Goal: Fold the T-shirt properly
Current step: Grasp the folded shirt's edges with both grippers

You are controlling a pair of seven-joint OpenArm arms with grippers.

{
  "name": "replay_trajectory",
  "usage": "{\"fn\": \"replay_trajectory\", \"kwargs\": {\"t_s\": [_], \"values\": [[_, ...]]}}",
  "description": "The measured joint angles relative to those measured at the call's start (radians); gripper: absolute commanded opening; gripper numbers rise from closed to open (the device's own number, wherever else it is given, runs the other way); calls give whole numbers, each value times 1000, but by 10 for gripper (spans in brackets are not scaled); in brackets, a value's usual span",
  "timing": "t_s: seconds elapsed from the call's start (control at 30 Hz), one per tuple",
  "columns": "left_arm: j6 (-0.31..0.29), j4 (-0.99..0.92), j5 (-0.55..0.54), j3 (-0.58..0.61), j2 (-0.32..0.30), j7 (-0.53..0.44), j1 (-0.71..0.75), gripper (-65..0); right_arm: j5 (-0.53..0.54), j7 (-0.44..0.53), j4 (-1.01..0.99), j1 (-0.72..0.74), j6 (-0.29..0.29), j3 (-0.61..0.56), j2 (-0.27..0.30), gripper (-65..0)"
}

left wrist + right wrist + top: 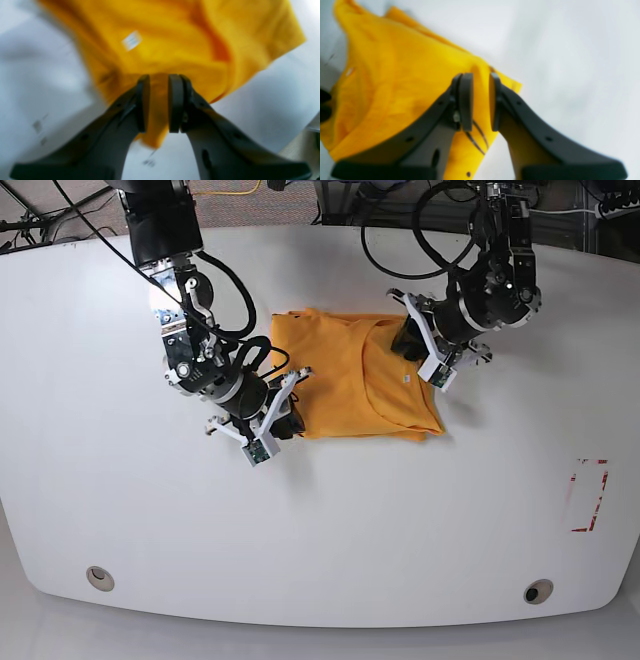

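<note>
The orange-yellow T-shirt [350,375] lies partly folded and wrinkled on the white table [330,520]. My left gripper [158,103] is nearly shut but empty above its cloth; in the base view this gripper [406,340] is at the shirt's far right corner. My right gripper [480,101] is nearly shut but empty above the shirt's edge near the thin black squiggle [477,140]; in the base view it [286,423] is at the shirt's near left corner. A small white label [131,40] shows on the cloth, and the shirt fills the left of the right wrist view [395,82].
A red-outlined rectangle [588,495] is marked on the table at the right. Two round holes [98,577] [538,591] sit near the front edge. Black cables [410,240] hang at the back. The table's edge [300,147] shows in the left wrist view.
</note>
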Motion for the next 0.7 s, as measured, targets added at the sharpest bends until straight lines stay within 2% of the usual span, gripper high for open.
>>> {"fn": "replay_trajectory", "kwargs": {"t_s": [0.23,0.43,0.7], "values": [[1,-51,18,-2,2,-10,-16,-546,-1,50,-124,49,-2,-14,-5,-550],[5,-70,11,-6,-5,-114,-25,-544,16,77,-142,57,6,-37,-10,-550],[4,-189,11,-5,-6,-132,-53,-544,11,116,-193,63,0,-36,-5,-550]]}}
